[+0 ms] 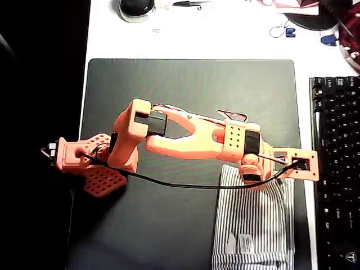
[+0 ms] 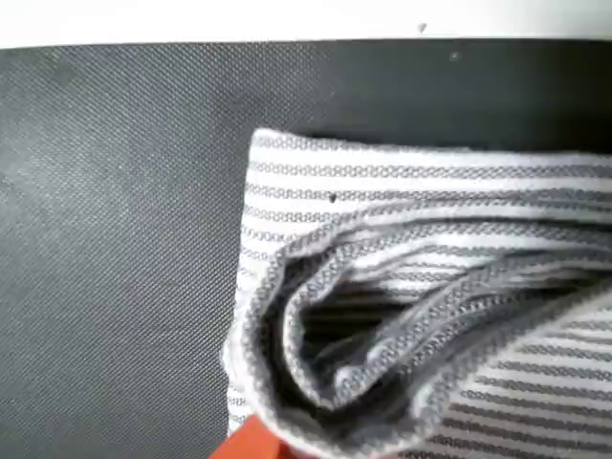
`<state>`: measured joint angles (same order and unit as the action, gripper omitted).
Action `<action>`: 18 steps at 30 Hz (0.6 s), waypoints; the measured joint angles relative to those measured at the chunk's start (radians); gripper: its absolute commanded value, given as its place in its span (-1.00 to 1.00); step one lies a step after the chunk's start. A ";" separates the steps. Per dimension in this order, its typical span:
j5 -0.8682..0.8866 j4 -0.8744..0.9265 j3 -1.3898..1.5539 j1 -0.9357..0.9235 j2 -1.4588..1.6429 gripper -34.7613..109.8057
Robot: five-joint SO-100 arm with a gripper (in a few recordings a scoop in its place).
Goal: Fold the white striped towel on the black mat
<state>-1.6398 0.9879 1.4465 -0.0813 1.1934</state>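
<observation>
Overhead view, left to right: the arm's base stands at the left edge of the black mat (image 1: 169, 225), and the arm reaches right to the gripper (image 1: 251, 179) above the top edge of the white striped towel (image 1: 253, 225), which lies at the mat's lower right. Wrist view: a towel layer (image 2: 402, 316) curls upward over an orange fingertip (image 2: 251, 442); the claw appears clenched on this edge. Judged mid-fold; the next move calls for carrying the edge across without slipping.
</observation>
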 measured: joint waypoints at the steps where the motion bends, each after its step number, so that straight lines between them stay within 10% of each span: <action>1: 0.006 -0.005 0.000 0.000 0.005 -0.35; 18: 0.041 0.060 0.657 -0.012 0.762 -0.52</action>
<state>-1.5984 1.0477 2.1031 -0.0936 1.9558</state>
